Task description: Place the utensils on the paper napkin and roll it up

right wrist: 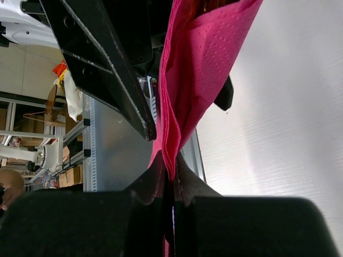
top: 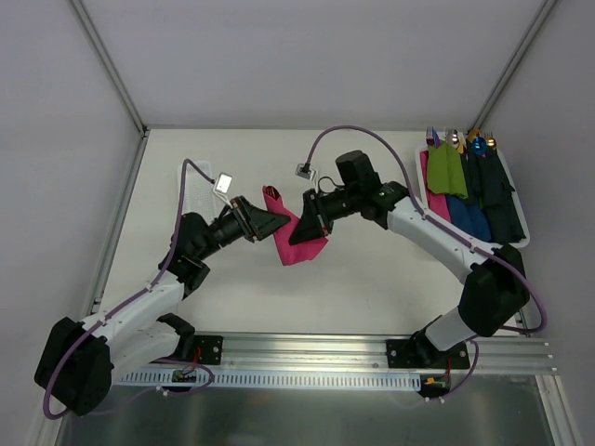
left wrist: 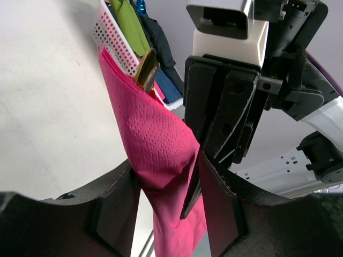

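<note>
The magenta paper napkin (top: 296, 243) hangs folded above the table, between my two grippers. My right gripper (top: 297, 234) is shut on it; in the right wrist view the napkin (right wrist: 201, 64) runs down into the pinched fingertips of the gripper (right wrist: 170, 160). My left gripper (top: 286, 221) is open, its jaws standing either side of the napkin (left wrist: 155, 134) with a gap on the left. One gold utensil (left wrist: 146, 68) pokes out of the napkin's upper fold. The right gripper's black body (left wrist: 225, 107) sits close against the left gripper (left wrist: 165, 163).
A white basket (top: 517, 234) at the table's right edge holds a green roll (top: 446, 167), blue and navy rolls (top: 488, 200) and coloured utensil tips. A purple cable loops over the table behind the right arm. An aluminium rail runs along the near edge.
</note>
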### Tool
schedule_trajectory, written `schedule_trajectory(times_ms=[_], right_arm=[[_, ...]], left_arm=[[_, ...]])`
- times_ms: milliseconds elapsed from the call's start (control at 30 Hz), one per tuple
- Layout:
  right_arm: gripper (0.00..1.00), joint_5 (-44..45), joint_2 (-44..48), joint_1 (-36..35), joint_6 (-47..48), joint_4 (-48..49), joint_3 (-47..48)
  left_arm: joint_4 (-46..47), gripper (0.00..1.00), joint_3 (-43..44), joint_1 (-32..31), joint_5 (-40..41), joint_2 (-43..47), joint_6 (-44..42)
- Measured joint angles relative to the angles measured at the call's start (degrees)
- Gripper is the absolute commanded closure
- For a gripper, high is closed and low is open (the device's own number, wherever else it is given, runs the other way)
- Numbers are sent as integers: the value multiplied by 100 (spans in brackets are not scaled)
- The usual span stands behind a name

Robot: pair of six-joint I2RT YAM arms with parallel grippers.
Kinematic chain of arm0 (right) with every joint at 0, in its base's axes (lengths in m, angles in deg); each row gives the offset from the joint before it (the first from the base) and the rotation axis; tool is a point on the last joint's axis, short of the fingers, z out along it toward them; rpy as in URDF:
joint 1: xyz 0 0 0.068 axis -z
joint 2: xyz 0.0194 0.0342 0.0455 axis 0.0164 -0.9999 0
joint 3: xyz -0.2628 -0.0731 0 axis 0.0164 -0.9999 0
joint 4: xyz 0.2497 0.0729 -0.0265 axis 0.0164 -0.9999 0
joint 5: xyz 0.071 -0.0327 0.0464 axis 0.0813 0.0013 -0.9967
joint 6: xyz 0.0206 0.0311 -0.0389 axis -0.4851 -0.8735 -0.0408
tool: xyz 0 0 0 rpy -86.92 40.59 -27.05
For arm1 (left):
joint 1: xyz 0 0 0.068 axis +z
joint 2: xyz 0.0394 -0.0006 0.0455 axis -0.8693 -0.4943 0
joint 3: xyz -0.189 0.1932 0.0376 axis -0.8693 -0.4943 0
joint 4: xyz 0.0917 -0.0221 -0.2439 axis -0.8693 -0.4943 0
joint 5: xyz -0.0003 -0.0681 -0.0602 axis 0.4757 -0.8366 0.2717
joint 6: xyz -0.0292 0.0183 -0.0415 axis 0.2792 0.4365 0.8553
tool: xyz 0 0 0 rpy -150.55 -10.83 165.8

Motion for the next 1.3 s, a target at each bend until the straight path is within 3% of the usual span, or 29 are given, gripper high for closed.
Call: schedule_trajectory(times_ms=[267, 433, 667, 800, 833, 900, 967, 1033, 1133, 1300], right_arm=[[100, -109, 15, -33, -9, 2, -28], [100, -131, 15, -33, -17, 35, -81], [100, -221, 15, -33, -20, 52, -90], [100, -267, 15, -33, -20, 55, -90], [100, -275, 15, -33, -17, 63, -90], [100, -286, 15, -33, -15, 70, -90], [92, -282, 17, -31, -13, 72, -90], [69, -264, 26, -9, -9, 79, -90], [46, -221, 52, 68, 0, 79, -90], [39, 35, 190, 769, 203, -166, -13]], left_arm=[[-33, 55, 13, 0, 63, -28, 9], [483, 59, 15, 2, -221, -310, 140], [1141, 76, 17, 2, -678, -754, 466], [1316, 90, 24, 2, -804, -787, 529], [1338, 99, 24, 2, -826, -787, 542], [1344, 100, 26, 4, -839, -787, 555], [1307, 100, 46, 4, -839, -785, 542], [1198, 100, 76, 9, -817, -752, 496], [870, 100, 129, 63, -745, -527, 382], [267, 100, 284, 356, -326, 105, 129]])
